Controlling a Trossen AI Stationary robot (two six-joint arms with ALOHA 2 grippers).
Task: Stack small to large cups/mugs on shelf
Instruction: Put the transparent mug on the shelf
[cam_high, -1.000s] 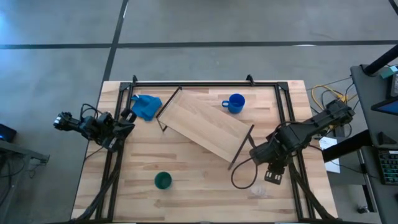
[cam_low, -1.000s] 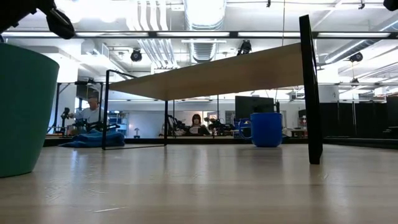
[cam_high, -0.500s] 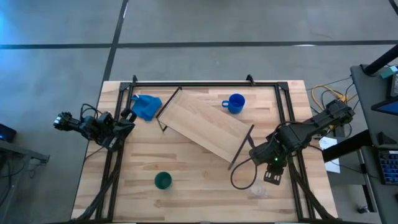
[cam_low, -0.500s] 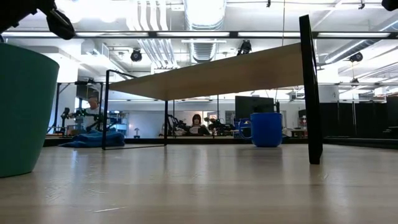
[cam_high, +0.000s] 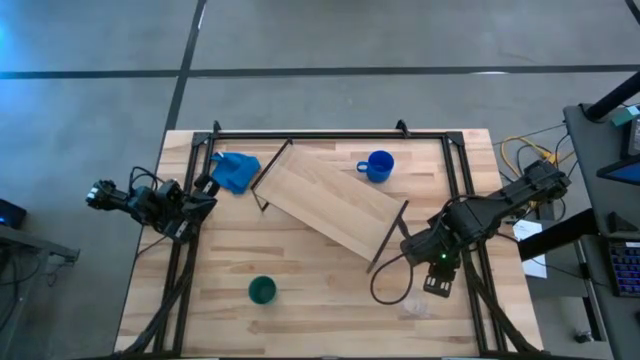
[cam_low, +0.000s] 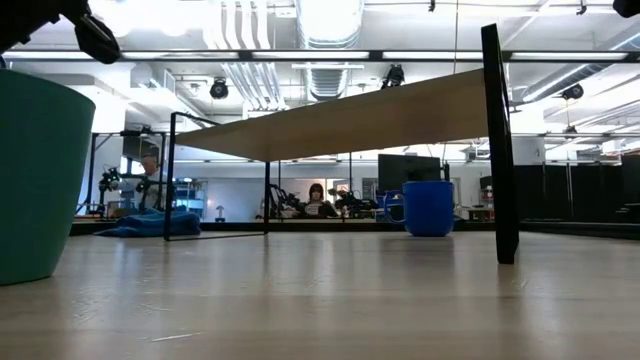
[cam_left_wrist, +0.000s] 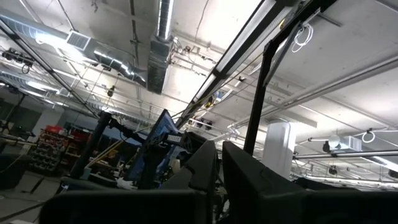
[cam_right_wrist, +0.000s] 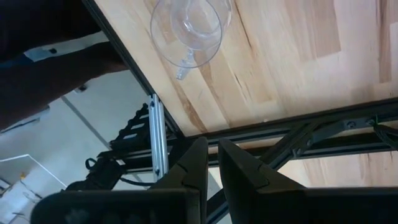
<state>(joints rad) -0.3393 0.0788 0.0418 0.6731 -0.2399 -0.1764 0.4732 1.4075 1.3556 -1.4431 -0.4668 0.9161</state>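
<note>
Shelf (cam_high: 330, 202): light-wood plank lying diagonal in the middle of the high view, with a dark rod frame at each short end; nothing stands on it.
Blue mug (cam_high: 378, 166): on the tabletop (cam_high: 320, 300) just beside the upper edge of the shelf, in the upper centre of the high view; its handle points to the picture's left. In the low view it stands behind the plank, right of centre (cam_low: 428, 208).
Green cup (cam_high: 262, 291): upright on the table, lower centre-left of the high view, well apart from the shelf. It fills the left edge of the low view (cam_low: 40, 180).
Glass cup (cam_high: 416, 304): clear, low on the right part of the table, near the right gripper. In the right wrist view it is seen at the top centre (cam_right_wrist: 189, 31).
Blue cloth (cam_high: 234, 171): crumpled, upper left of the table.
Right gripper (cam_high: 436, 283): at the table's lower right, fingers (cam_right_wrist: 194, 163) almost closed with a thin gap, grasping nothing.
Left gripper (cam_high: 205, 186): at the table's left edge beside the cloth, fingers (cam_left_wrist: 202, 167) pressed nearly together, empty.
</note>
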